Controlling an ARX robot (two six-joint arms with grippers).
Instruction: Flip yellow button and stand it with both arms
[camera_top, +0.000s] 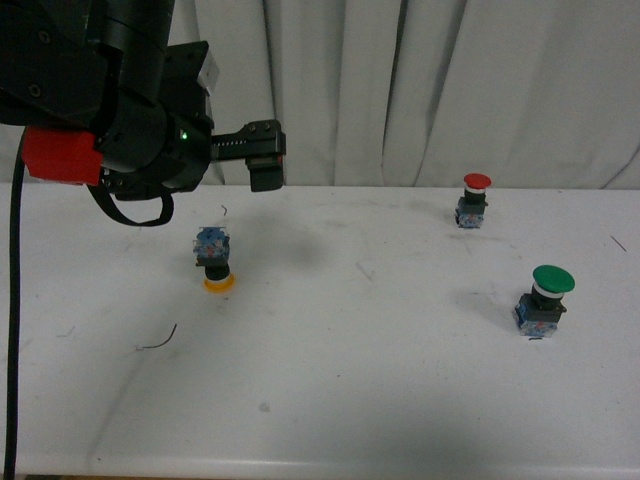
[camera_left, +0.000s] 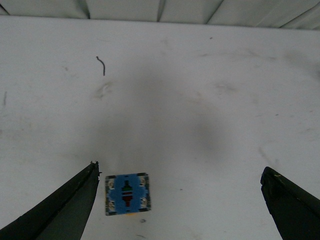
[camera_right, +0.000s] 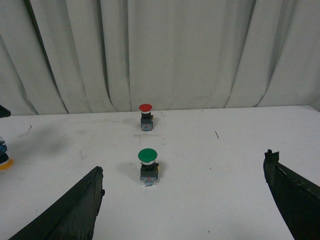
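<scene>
Work on the yellow button (camera_top: 213, 262) looks barely begun: it sits upside down on the white table (camera_top: 400, 400), cap on the surface and blue-and-black base up, left of centre. It is well apart from the red button (camera_top: 476, 198) at far right and the green button (camera_top: 545, 296) nearer on the right, both upright. Left gripper (camera_left: 180, 170) hangs above it, spread wide and empty. Its wrist view looks down at a slant on the base, which lies between the fingers (camera_left: 65, 210), just beside one of them and touched by neither. Right gripper (camera_right: 183, 165), likewise wide open and holding nothing, looks across the table at the green and red buttons, with the yellow one just showing at the edge of its view. That arm does not appear in the front view. By this evidence nothing is done yet: the grasp, the turn-over, any help from the second arm and the setting on its base all remain.
</scene>
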